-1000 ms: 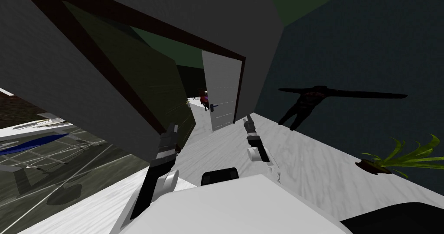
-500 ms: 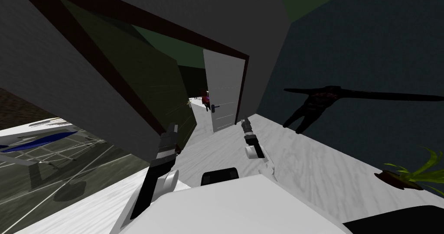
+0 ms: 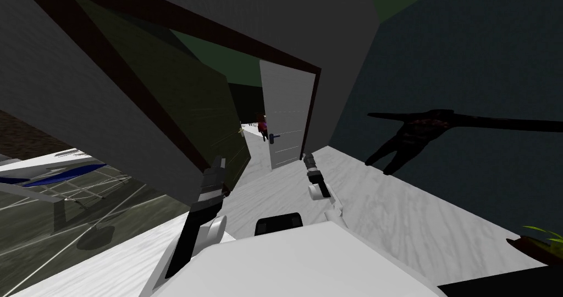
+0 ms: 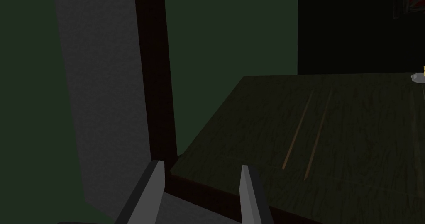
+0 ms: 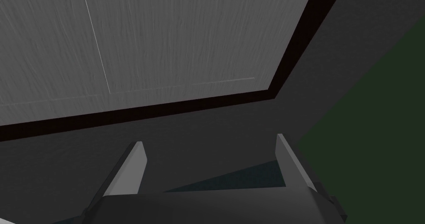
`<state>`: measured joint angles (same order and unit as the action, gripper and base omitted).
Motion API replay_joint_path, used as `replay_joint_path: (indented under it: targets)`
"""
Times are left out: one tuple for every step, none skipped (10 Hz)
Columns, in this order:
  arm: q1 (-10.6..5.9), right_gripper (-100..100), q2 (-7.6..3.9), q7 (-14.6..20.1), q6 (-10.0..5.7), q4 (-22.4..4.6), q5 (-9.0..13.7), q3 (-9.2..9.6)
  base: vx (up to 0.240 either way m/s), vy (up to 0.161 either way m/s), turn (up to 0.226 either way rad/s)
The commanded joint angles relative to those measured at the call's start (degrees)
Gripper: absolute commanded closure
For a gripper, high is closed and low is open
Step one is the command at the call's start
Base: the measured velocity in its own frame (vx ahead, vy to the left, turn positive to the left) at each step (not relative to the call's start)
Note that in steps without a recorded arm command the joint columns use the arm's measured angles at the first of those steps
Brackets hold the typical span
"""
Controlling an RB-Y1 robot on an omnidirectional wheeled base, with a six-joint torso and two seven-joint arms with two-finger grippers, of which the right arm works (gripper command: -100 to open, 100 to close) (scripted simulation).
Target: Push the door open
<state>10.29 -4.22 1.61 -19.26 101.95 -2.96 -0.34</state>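
Note:
A light grey panelled door (image 3: 287,112) stands ajar at the right side of a dark brown frame (image 3: 315,106), with a dark handle (image 3: 272,137) on its free edge. My right gripper (image 3: 308,157) is open and empty near the door's foot. In the right wrist view, the right gripper (image 5: 209,140) points at the door (image 5: 166,39) and frame strip (image 5: 166,107). My left gripper (image 3: 219,160) is open by the opening's left side. In the left wrist view, the left gripper (image 4: 201,169) faces the frame (image 4: 153,88) and a dark olive wood-grained panel (image 4: 332,130).
The olive panel (image 3: 187,106) fills the left of the opening. A black figure-like shape (image 3: 412,131) hangs on the dark wall at right, and a potted plant (image 3: 541,244) sits at the far right. A red object (image 3: 260,124) lies beyond the gap. Pale floor (image 3: 396,211) spreads to the right.
My view has swung: the plant and black shape slid right, and the doorway sits slightly further right. The right gripper has shifted a little left and lower in view. The door's angle looks unchanged.

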Motion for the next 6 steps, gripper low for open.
replay_joint_path:
  targets:
    - [-1.33, -100, -0.01, 0.24, 0.24, -2.19, -0.15, 0.24, 0.100, -0.010, 0.061]
    - [-2.03, -100, -0.03, 0.39, 0.28, -3.50, -0.23, 0.40, 0.098, 0.000, 0.055]
    - [-2.72, -100, -0.05, 0.54, 0.33, -4.80, -0.32, 0.57, 0.104, -0.008, 0.077]
    - [-3.41, -100, -0.02, 0.69, 0.38, -6.11, -0.40, 0.73, 0.096, -0.023, 0.081]
    - [-4.10, -100, 0.01, 0.84, 0.43, -7.41, -0.49, 0.90, 0.093, -0.036, 0.074]
    - [-4.80, -100, 0.04, 0.99, 0.48, -8.72, -0.58, 1.06, 0.102, -0.032, 0.061]
